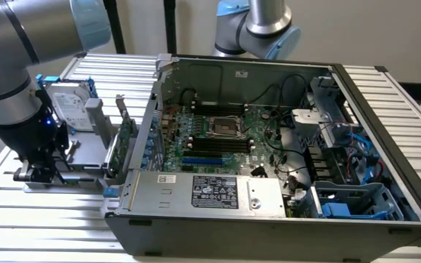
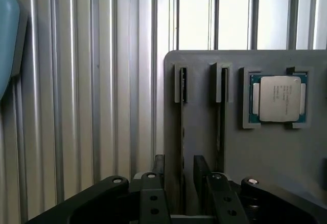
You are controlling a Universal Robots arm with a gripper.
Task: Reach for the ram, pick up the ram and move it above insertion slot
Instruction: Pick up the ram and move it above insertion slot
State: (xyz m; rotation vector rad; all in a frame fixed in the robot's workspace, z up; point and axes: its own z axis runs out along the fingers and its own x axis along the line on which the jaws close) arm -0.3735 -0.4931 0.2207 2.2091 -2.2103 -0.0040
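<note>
My gripper (image 2: 180, 170) is open. Its two dark fingers (image 2: 159, 166) stand on either side of a thin dark strip, the ram (image 2: 182, 116) seen edge-on, which stands in a slot of the grey holder plate (image 2: 199, 142). The fingers do not touch it. In the exterior view my gripper (image 1: 39, 171) hangs low over this holder (image 1: 79, 183) at the exterior view's left, and the ram is partly hidden behind it. The insertion slots (image 1: 218, 143) lie on the motherboard inside the open computer case (image 1: 269, 219).
A second thin strip (image 2: 221, 116) stands in the neighbouring slot, and a processor chip (image 2: 278, 98) sits in a recess of the plate. A silver hard drive (image 1: 74, 108) and a green card (image 1: 126, 134) stand upright beside the case. Another arm (image 1: 258, 27) rises behind.
</note>
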